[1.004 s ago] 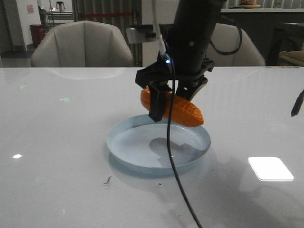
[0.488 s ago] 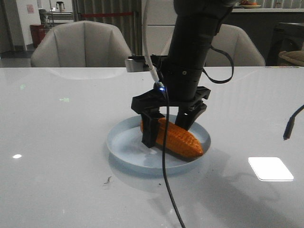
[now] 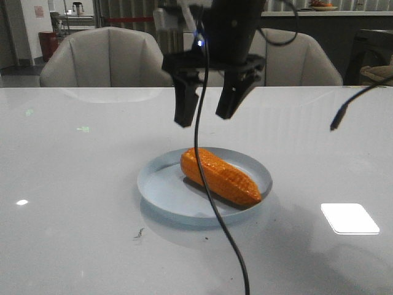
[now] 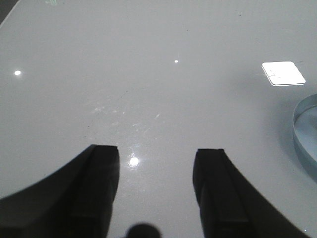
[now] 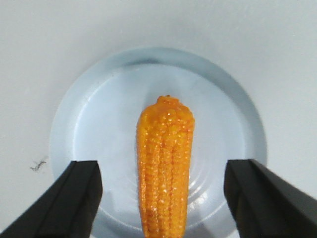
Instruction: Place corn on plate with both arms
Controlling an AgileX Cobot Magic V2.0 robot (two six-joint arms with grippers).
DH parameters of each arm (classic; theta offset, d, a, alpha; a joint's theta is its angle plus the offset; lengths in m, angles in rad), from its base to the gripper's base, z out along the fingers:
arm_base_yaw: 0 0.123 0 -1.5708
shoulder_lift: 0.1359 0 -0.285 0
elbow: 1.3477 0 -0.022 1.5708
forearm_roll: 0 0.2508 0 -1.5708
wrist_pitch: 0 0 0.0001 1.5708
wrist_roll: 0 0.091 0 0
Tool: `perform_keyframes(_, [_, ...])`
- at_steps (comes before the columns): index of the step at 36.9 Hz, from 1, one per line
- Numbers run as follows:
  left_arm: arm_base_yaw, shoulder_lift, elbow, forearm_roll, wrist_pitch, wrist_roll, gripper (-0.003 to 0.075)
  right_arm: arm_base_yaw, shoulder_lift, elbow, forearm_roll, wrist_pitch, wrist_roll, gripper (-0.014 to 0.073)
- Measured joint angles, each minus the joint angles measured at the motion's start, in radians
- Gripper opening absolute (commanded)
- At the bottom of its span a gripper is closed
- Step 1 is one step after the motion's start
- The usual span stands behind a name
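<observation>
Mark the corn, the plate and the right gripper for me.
corn (image 3: 221, 177), front view, middle of the cob.
plate (image 3: 161, 189), front view, bare left floor.
right gripper (image 3: 206, 114), front view, midway between the open fingertips.

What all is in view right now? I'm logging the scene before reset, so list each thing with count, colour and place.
corn: one, orange, lying on the plate
plate: one, pale blue, middle of the table
table: one, glossy white, under everything
chairs: two, beige, behind the table
right gripper: one, black, open, above the corn, not touching it
left gripper: one, black, open, over bare table beside the plate's rim
</observation>
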Motion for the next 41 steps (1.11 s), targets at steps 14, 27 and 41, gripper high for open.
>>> perform_keyframes(14, [0.0,0.0,0.0,0.0,0.002,0.0,0.0407,-0.146,-0.171,-0.191,-0.006,0.095,0.049,0.0613])
perform_keyframes(27, [0.0,0.0,0.0,0.0,0.003,0.0,0.0407,-0.344,-0.488,-0.105,-0.012,0.105,0.062,0.0613])
perform_keyframes(41, [0.0,0.0,0.0,0.0,0.003,0.0,0.0407,-0.478,-0.958,0.606,-0.012,-0.11,0.062,0.0613])
